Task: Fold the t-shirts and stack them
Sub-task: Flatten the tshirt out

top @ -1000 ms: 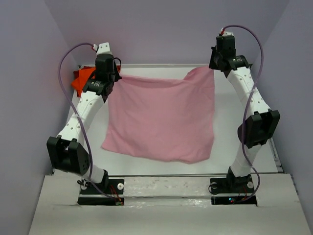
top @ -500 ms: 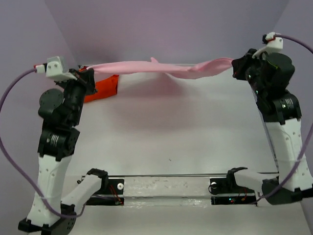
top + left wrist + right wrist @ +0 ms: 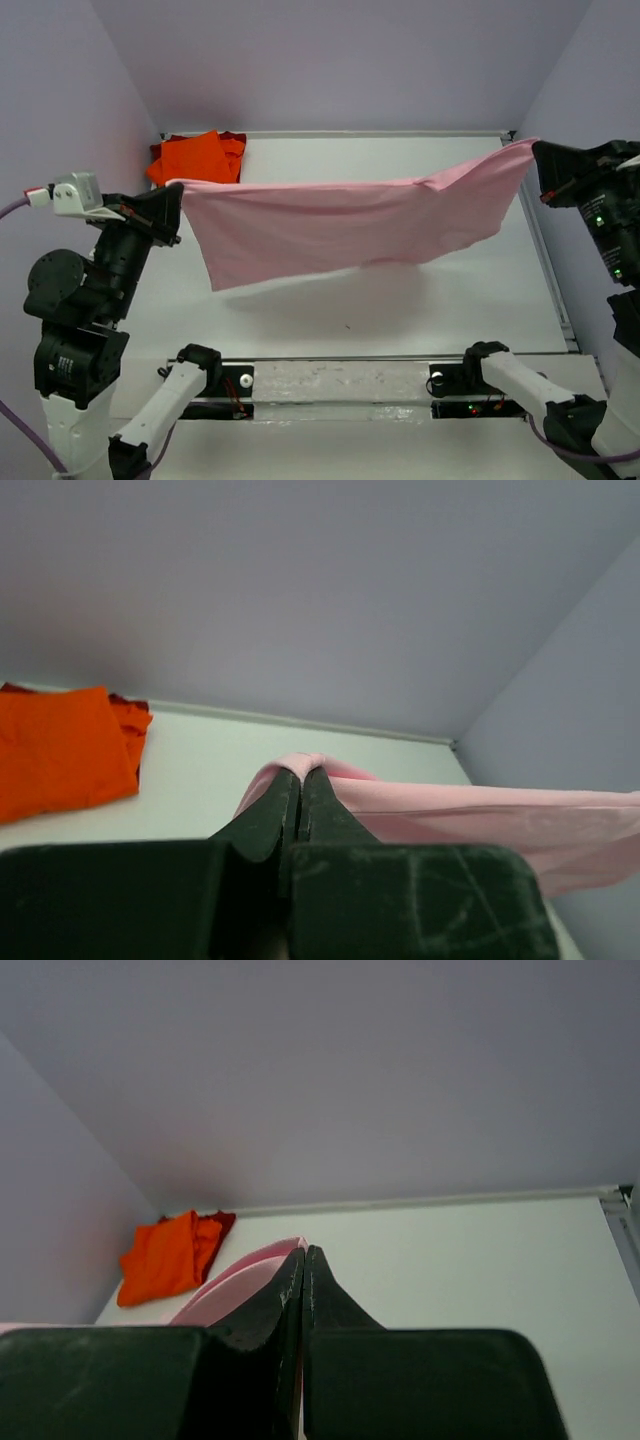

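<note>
Corners of the pink shirt point(image 3: 340, 225) sit pinched shut in left claw point(image 3: 179, 189) at nine and right claw point(image 3: 535, 150) at three o'clock.

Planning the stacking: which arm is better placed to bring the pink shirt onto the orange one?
Probably left. The orange shirt lies in the far left corner, just beyond the left gripper; the right gripper, also shut on the pink shirt, hangs across the table.

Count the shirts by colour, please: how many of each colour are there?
pink shirt: 1
orange shirt: 1
dark red shirt, mostly hidden by the orange one: 1
Total: 3
</note>
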